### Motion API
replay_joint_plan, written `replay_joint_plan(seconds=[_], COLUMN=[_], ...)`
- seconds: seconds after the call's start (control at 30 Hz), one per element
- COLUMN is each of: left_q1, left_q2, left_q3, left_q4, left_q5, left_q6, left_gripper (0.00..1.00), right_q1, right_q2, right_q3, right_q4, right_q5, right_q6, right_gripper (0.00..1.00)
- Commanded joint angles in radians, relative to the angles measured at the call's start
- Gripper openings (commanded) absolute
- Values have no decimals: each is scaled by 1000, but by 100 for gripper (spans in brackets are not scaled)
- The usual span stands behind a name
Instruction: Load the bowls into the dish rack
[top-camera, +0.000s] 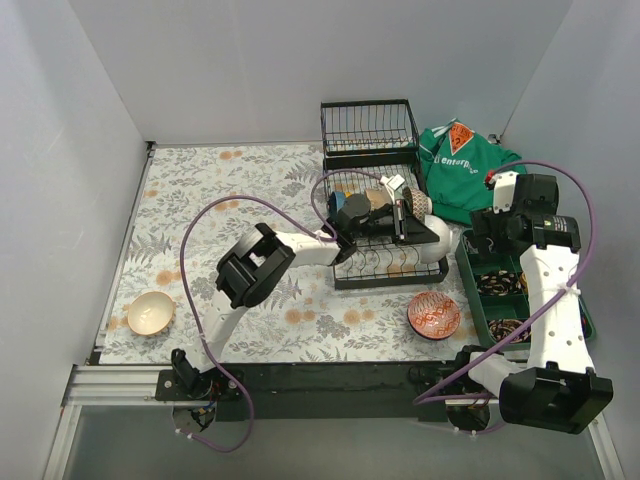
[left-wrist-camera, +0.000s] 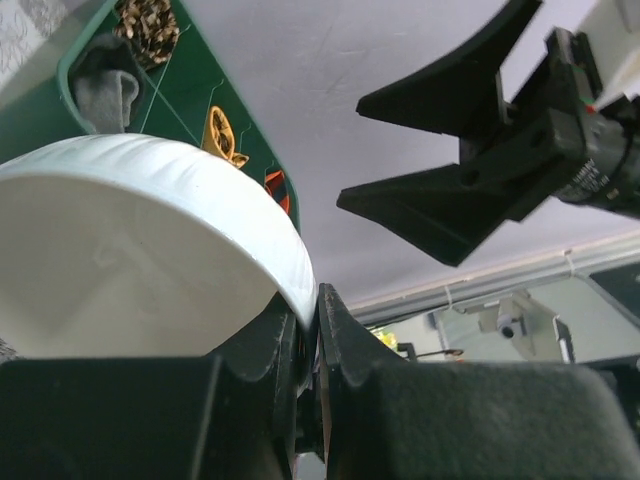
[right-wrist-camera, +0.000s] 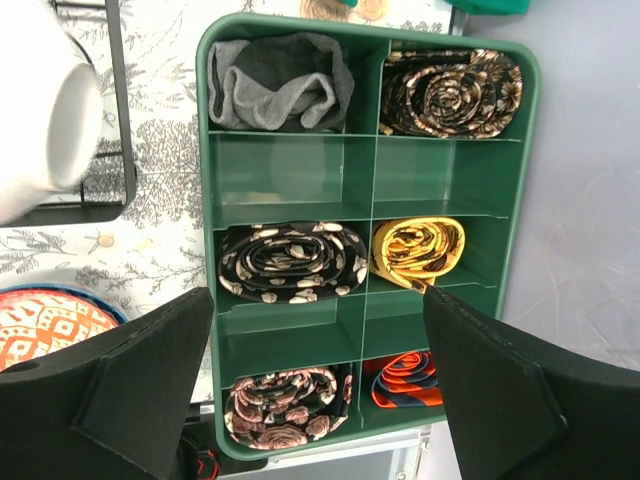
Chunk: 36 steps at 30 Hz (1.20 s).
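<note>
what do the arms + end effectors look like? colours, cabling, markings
The left arm and right arm match: white links, black boxy joint housings. A purple cable loops along each. The left end effector and right end effector are matte black, with wedge-shaped fingers tapering to the tips. No readable markings.

Plain white round ceramic bowl (left-wrist-camera: 130, 250), no pattern. Small round patterned ceramic bowl (top-camera: 433, 315) near the table's front edge: red-orange inside, white geometric marks, blue rim. Cream-tan round bowl (top-camera: 151, 312) by the front-left corner. Black wire dish rack (top-camera: 369, 128). Tablecloth (top-camera: 230, 190): pale grey leaf print, orange blossoms. Dark green plastic compartment tray (right-wrist-camera: 280, 180) holds grey rolled socks (right-wrist-camera: 280, 85), a black rolled tie with cream spots (right-wrist-camera: 292, 262), a yellow-orange roll (right-wrist-camera: 418, 250) and an orange-navy striped roll (right-wrist-camera: 405, 380), possibly a tie too.
</note>
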Motion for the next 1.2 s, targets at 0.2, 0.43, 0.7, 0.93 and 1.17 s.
replay_joint_plan(seconds=[0.2,0.43,0.7,0.93,1.17], left_q1=[-43,-39,-37,-32,-34], left_q2=[29,62,109,129,118], left_q3=[99,86,56,-8,-115], left_q4=[-86,-82,-44,36,160], left_q5=[-160,-186,-182,-165,-153], left_q6=[-143,-185,-186,-234,-271], left_gripper=[0,0,0,0,3], right_q1=[-7,-8,-8,-8,-8], right_q2=[21,23,41,52,73], right_q3=[-3,-19,-10,-19,-14], right_q4=[-16,-14,-16,-16,-10], right_q5=[-15,-13,-10,-16,-33], right_q6=[-8,-8,-8,-8,-6], right_gripper=[93,93,93,93,93])
